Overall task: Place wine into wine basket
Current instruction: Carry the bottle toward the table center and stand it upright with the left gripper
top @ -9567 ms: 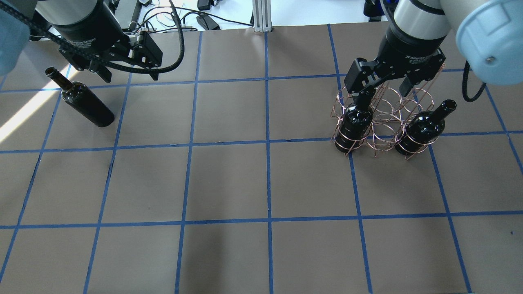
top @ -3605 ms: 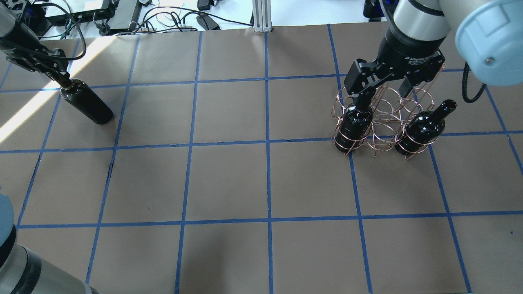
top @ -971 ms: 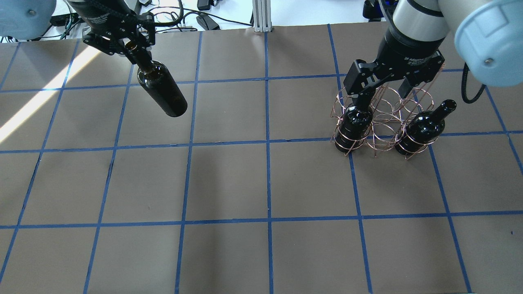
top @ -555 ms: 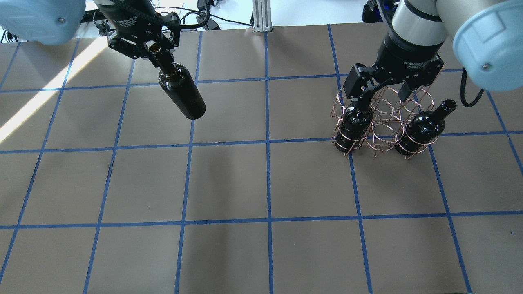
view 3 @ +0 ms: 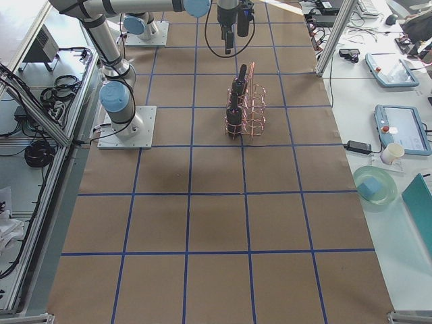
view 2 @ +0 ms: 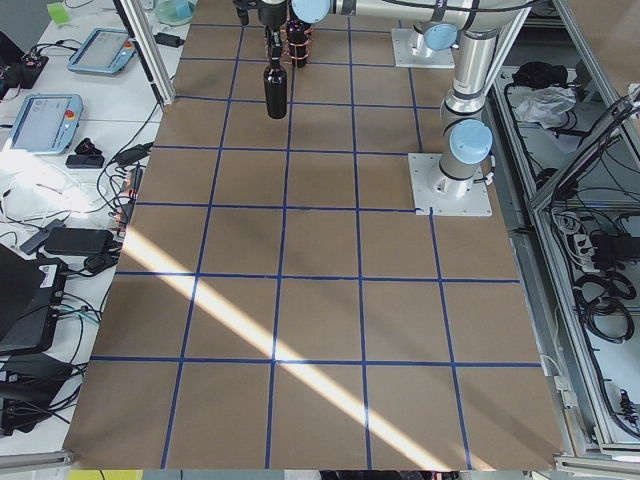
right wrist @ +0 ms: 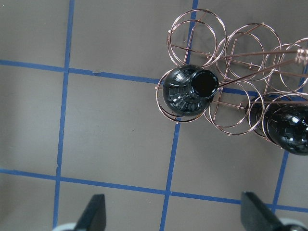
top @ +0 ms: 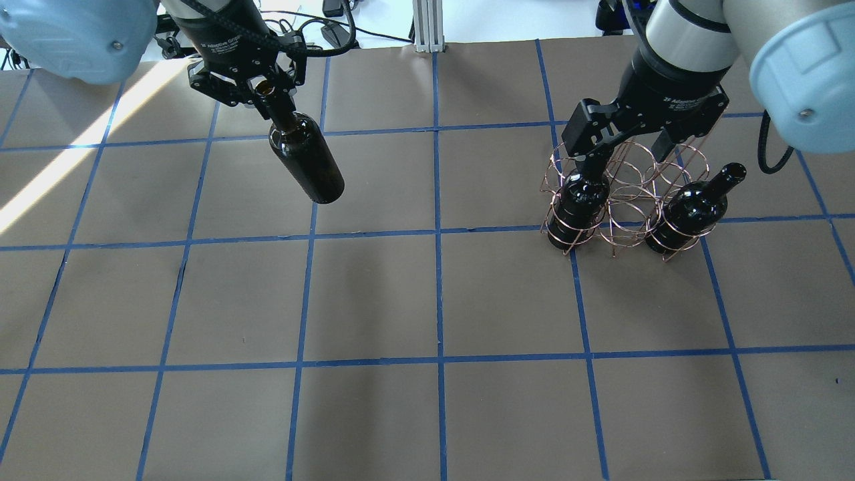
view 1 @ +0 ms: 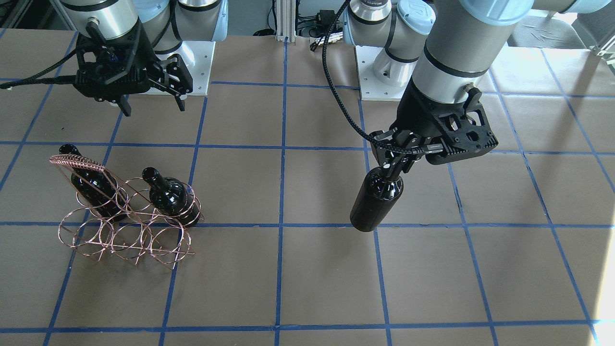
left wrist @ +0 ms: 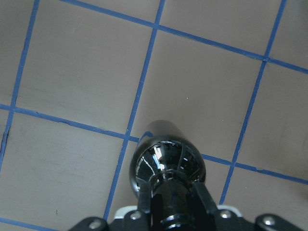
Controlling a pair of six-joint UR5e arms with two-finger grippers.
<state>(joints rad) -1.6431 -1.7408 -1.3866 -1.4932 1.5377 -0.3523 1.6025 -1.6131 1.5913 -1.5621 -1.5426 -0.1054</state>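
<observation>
The wine, a dark glossy bottle (top: pixel 306 167), hangs tilted above the table with my left gripper (top: pixel 267 87) shut on its neck. The front view shows this bottle (view 1: pixel 377 202) under the left gripper (view 1: pixel 394 166), and the left wrist view looks down its shoulder (left wrist: pixel 168 163). The copper wine basket (top: pixel 628 194) stands at the far right and holds two more bottles (top: pixel 581 200) (top: pixel 688 207) in its outer loops. My right gripper (view 1: pixel 153 109) hovers open behind the wine basket (view 1: pixel 77 164), holding nothing. Its wrist view shows the basket (right wrist: pixel 240 43) and one bottle mouth (right wrist: pixel 202 84).
Brown paper with a blue tape grid covers the table (top: pixel 434 300). Cables and electronics (top: pixel 320 27) lie past the far edge. The basket's middle loops (top: pixel 624 200) hold nothing. The robot bases (view 1: pixel 379 67) stand at the back.
My left gripper closed on the lying bottle's neck, lifted it and has carried it rightward toward the table's middle. The right gripper has stayed open over the basket, barely shifting.
</observation>
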